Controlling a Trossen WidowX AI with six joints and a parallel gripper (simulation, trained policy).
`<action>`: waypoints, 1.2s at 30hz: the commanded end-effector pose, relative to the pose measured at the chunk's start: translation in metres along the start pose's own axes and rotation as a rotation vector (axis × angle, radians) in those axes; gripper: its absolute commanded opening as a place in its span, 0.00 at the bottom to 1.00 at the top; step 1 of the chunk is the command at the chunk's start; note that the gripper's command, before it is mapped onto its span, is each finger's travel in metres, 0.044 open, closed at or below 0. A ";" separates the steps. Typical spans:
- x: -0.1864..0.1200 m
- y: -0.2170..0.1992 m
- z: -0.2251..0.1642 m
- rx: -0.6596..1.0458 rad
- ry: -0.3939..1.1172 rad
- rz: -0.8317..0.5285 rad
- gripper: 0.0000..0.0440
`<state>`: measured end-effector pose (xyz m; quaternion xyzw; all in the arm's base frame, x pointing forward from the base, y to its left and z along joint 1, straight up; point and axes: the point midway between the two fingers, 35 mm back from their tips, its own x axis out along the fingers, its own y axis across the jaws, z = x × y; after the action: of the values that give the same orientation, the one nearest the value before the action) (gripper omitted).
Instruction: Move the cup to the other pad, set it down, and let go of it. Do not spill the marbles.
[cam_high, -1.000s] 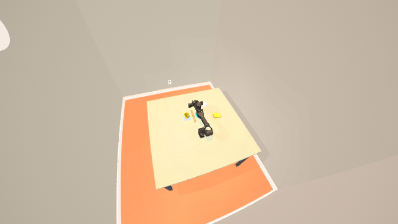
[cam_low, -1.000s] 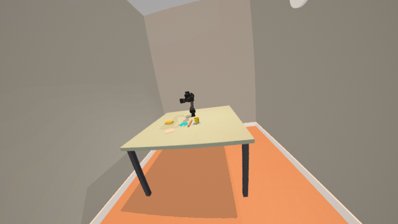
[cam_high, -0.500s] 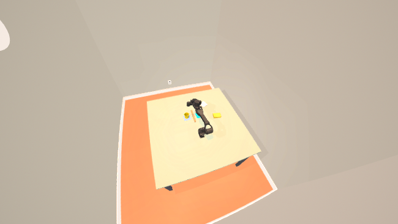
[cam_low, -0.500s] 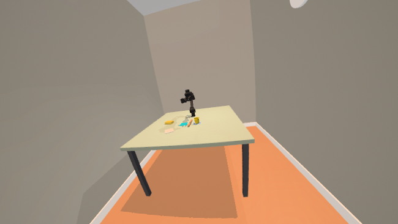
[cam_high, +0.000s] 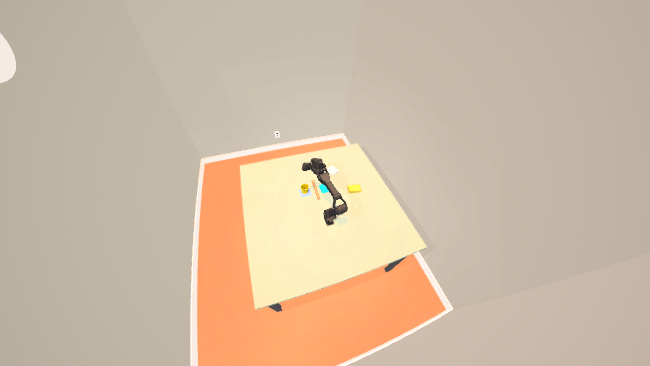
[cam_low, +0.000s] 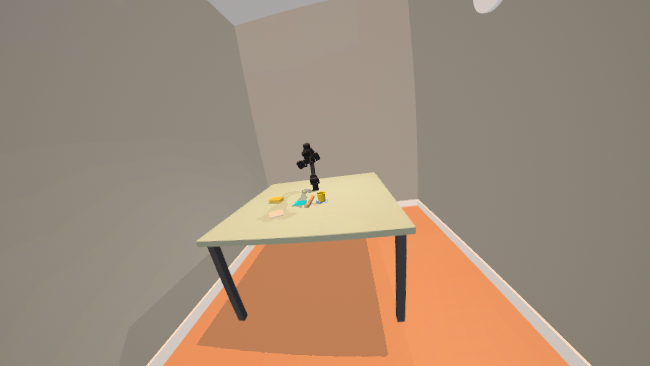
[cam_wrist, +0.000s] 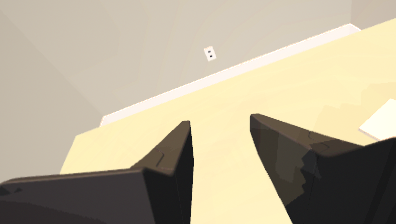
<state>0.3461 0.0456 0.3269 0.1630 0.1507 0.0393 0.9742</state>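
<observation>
A yellow cup (cam_high: 305, 188) (cam_low: 321, 197) stands upright on a pale blue pad (cam_high: 302, 194) (cam_low: 325, 201). Marbles are too small to make out. A cyan pad (cam_high: 323, 188) (cam_low: 300, 203) lies on the other side of an orange bar, with nothing seen standing on it. My gripper (cam_wrist: 220, 125) is partly open, with nothing between its fingers in the wrist view. It is raised high above the table and away from the cup, which is out of the wrist view. In the top and exterior views the fingers are too small to read.
The orange bar (cam_high: 315, 190) (cam_low: 310, 201) lies between the two pads. A yellow block (cam_high: 354, 188) (cam_low: 276, 200) lies beyond the cyan pad. A white flat tile (cam_high: 333, 170) (cam_low: 276, 213) (cam_wrist: 382, 122) lies on the table (cam_high: 280, 260) (cam_low: 360, 217).
</observation>
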 end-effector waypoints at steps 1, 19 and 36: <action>0.004 0.007 0.001 0.052 0.047 0.003 0.34; 0.020 0.029 -0.007 0.283 0.254 -0.049 0.39; 0.033 0.041 -0.025 0.503 0.447 -0.178 0.40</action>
<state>0.3672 0.0921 0.3119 0.3561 0.3611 -0.0367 0.8611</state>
